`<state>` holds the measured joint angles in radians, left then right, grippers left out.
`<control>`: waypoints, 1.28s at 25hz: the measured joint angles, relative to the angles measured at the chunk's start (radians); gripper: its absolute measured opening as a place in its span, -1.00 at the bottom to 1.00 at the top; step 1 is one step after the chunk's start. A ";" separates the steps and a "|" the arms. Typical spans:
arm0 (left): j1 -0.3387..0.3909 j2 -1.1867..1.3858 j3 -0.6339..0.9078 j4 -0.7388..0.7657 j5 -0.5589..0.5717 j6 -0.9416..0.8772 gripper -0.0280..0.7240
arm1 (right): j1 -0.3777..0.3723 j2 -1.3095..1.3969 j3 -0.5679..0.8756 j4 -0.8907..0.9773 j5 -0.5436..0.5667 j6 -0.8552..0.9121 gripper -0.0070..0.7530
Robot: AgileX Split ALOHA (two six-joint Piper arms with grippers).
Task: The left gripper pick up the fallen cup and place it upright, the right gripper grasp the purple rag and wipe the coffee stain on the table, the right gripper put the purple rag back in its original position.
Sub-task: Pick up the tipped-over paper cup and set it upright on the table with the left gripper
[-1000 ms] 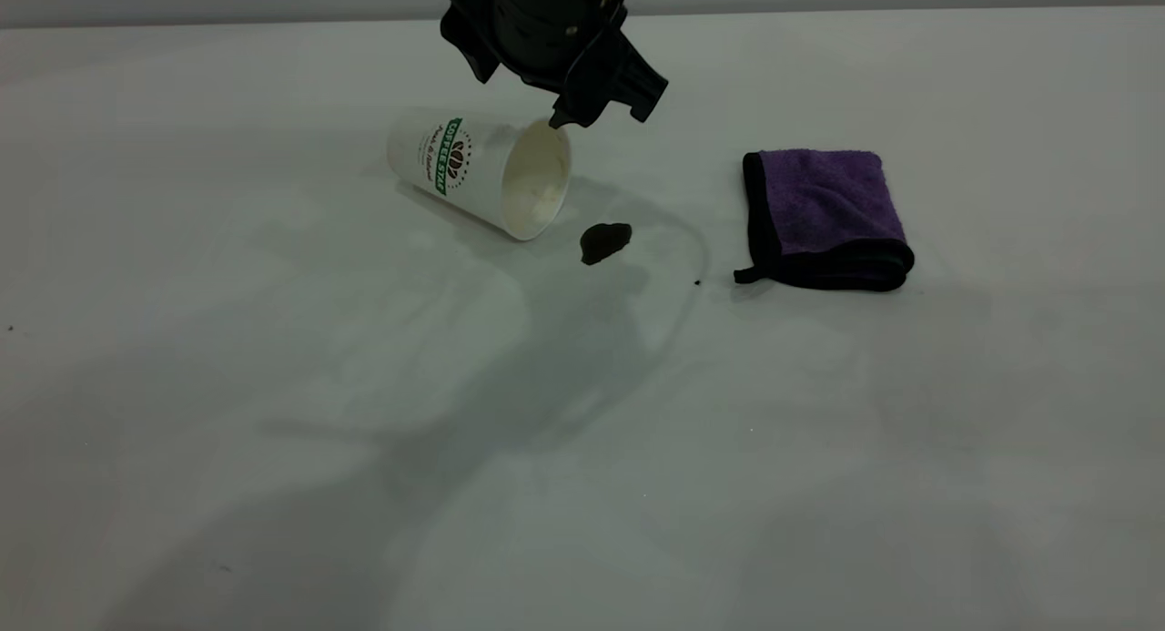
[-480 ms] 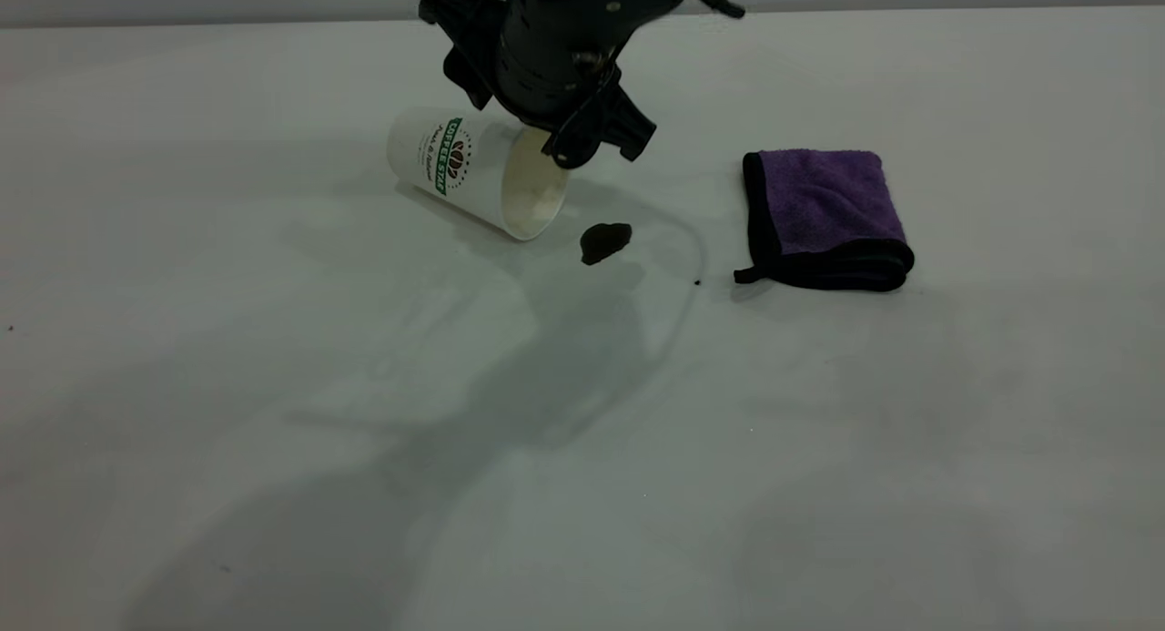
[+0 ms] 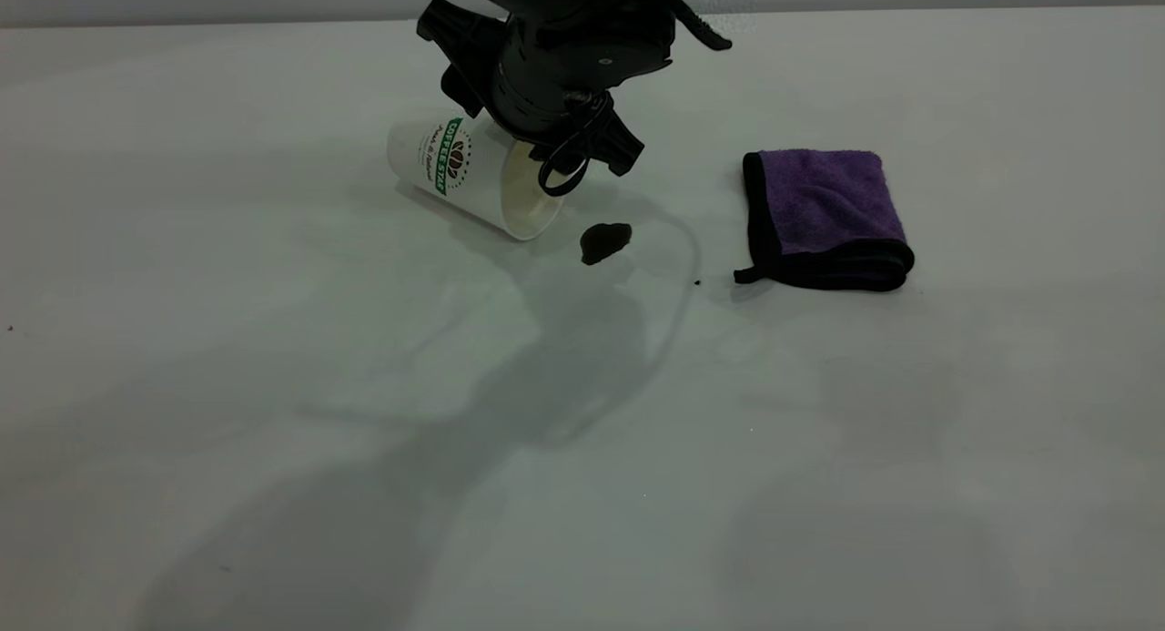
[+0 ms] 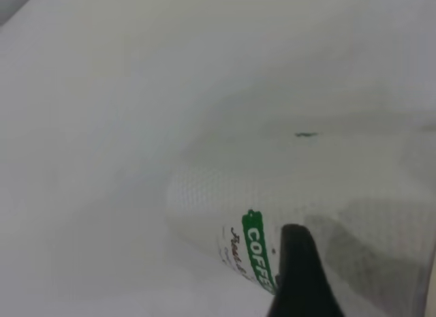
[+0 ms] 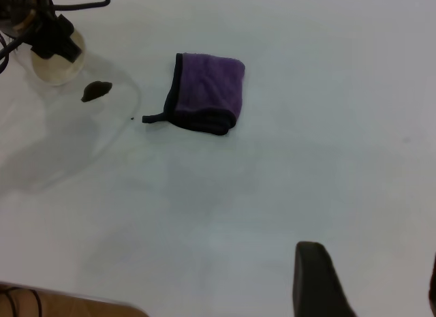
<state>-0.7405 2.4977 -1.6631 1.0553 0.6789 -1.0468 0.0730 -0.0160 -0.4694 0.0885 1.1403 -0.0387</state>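
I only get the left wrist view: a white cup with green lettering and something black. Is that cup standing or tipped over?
Observer: Tipped over. The cup lies on its side on the table, with the left gripper right above its mouth.
Operator: Did anything spill?
Observer: Yes, a small dark coffee stain sits on the table just beyond the mouth, apart from the cup.
Operator: Anything to mop it with?
Observer: A folded purple rag lies flat past the stain, untouched; the right gripper hangs well away from it, jaws open.
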 joint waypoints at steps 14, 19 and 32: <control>0.008 0.000 0.000 0.002 0.011 -0.011 0.03 | 0.000 0.000 0.000 0.000 0.000 0.000 0.14; 0.008 0.000 0.000 0.002 0.016 -0.011 -0.07 | 0.000 0.000 0.000 0.000 0.000 -0.001 0.14; 0.073 -0.102 -0.012 -0.232 0.166 0.355 -0.87 | 0.000 0.000 0.000 0.000 0.000 0.000 0.14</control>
<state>-0.6672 2.3955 -1.6755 0.8230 0.8444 -0.6920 0.0730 -0.0160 -0.4694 0.0885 1.1403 -0.0388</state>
